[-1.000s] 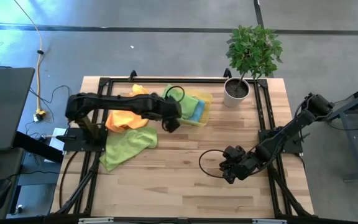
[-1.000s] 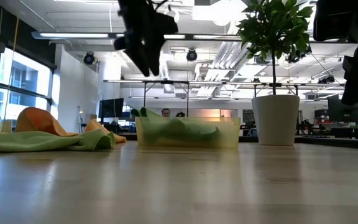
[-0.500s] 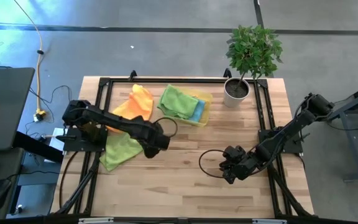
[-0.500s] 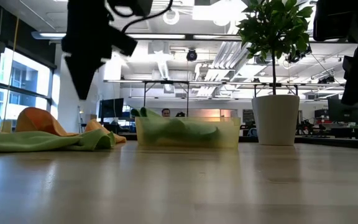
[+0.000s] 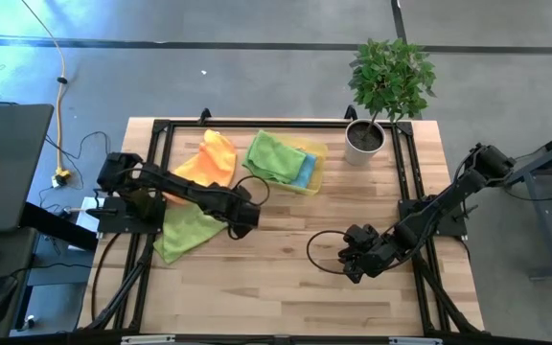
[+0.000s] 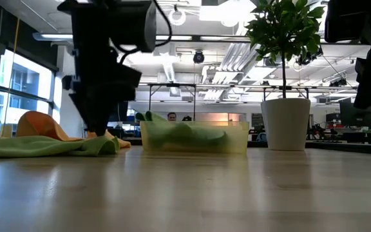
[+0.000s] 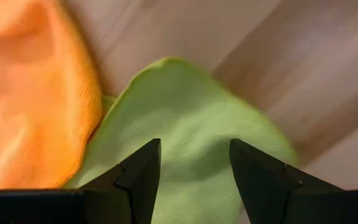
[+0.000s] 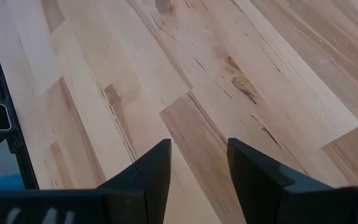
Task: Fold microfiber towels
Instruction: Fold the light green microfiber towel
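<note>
Two dark arms worked the table. Four microfiber towels showed: one orange towel (image 5: pixel 206 158) at ten o'clock, two light green ones, one (image 5: pixel 188 230) on the wood at nine and one (image 5: pixel 272 156) in the single yellow tray (image 5: pixel 318 153) at twelve, one teal blue towel (image 5: pixel 304 170) there. One potted plant (image 5: pixel 388 84) stood at one o'clock.

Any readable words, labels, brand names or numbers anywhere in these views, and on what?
None: no legible text in any view.
The light green microfiber towel, orange microfiber towel, yellow plastic tray and white plant pot carry no visible print.
</note>
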Controlling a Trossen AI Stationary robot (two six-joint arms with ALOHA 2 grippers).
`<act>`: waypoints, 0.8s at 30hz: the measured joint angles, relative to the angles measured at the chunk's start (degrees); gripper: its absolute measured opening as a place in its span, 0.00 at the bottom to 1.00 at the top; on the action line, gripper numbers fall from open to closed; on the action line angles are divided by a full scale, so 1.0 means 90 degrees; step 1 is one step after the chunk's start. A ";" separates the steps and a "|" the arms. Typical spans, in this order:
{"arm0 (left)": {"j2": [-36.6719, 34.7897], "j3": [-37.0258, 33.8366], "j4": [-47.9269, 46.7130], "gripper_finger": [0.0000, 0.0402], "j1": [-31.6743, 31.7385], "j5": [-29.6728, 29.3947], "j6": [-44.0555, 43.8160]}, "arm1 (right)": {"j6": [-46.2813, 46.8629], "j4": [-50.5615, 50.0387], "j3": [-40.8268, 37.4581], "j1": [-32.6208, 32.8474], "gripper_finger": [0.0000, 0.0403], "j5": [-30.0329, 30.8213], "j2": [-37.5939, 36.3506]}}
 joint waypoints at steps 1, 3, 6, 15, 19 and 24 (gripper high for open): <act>0.0000 -0.0078 -0.0009 0.45 0.0041 0.0000 -0.0077 | 0.0000 0.0001 0.0000 0.0000 0.37 0.0001 0.0000; 0.0000 -0.0246 -0.0024 0.45 0.0091 0.0001 -0.0198 | 0.0000 0.0001 0.0000 0.0000 0.37 0.0001 0.0000; 0.0000 -0.0485 0.0164 0.45 0.0122 0.0064 -0.0220 | 0.0000 0.0001 0.0000 0.0000 0.37 -0.0001 0.0000; -0.0029 -0.0904 0.1676 0.45 -0.0103 0.0479 -0.0171 | 0.0000 0.0001 0.0000 0.0001 0.37 0.0001 0.0000; -0.0002 -0.0919 0.2571 0.45 -0.0355 0.0631 -0.0186 | 0.0000 0.0001 0.0000 0.0001 0.37 0.0000 0.0000; 0.0149 -0.0921 0.4027 0.45 -0.0724 0.0716 -0.0463 | 0.0000 0.0003 0.0000 0.0000 0.37 -0.0001 0.0000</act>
